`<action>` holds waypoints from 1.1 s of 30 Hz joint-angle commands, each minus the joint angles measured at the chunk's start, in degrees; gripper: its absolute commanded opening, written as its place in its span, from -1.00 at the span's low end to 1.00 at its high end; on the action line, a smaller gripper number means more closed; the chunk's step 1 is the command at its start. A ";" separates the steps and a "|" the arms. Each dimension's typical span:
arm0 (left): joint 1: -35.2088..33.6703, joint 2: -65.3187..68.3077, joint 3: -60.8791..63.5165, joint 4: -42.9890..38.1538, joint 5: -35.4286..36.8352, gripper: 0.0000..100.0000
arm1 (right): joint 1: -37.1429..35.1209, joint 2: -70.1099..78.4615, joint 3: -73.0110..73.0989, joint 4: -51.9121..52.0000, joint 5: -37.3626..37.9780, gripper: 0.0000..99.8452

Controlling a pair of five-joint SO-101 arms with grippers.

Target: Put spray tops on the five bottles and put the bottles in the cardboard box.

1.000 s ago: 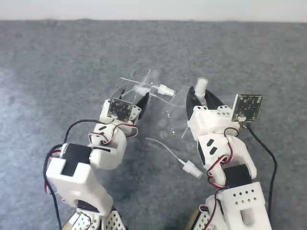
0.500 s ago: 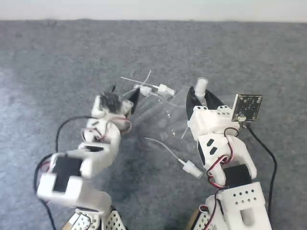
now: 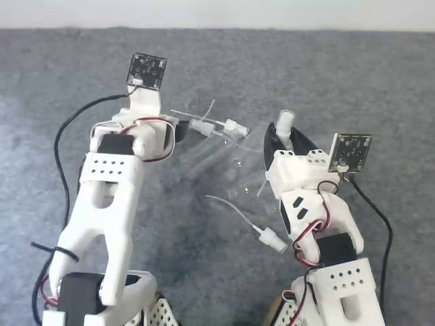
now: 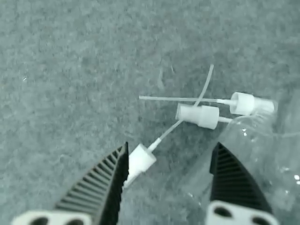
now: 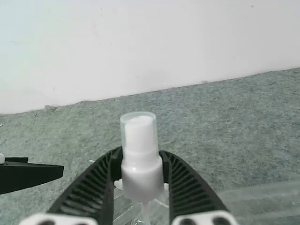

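Note:
Several clear bottles (image 3: 216, 157) lie on their sides on the grey carpet between the arms. My left gripper (image 3: 181, 130) is open, low over the carpet beside the loose spray tops (image 3: 204, 126). In the left wrist view its gripper (image 4: 171, 150) has one white spray top (image 4: 140, 161) by a jaw, two more spray tops (image 4: 198, 116) just beyond, and a clear bottle (image 4: 262, 154) by the other jaw. My right gripper (image 3: 285, 136) is shut on an upright white spray top (image 5: 139, 140) with its clear cap, held above the bottles.
Another spray top (image 3: 272, 239) with its long dip tube lies on the carpet in front of the right arm. A pale wall (image 5: 150, 42) borders the far edge of the carpet (image 3: 353, 81). The left arm's dark finger (image 5: 28, 174) shows in the right wrist view.
The left arm has stretched forward and swung up, carrying its open gripper a little up and left from the loose spray tops. The right arm has kept still with its spray top.

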 commanded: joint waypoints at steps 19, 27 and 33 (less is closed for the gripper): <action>7.65 19.69 -38.29 35.43 -15.74 -0.47 | 17.10 -1.71 -1.14 -1.27 -0.35 -0.98; 11.96 36.13 -61.49 48.88 -24.09 -0.47 | 20.44 -1.71 -1.67 -1.27 -0.35 -0.98; 14.42 50.02 -76.35 51.78 -24.35 -0.47 | 20.44 -1.71 -1.76 -1.27 -0.35 -0.98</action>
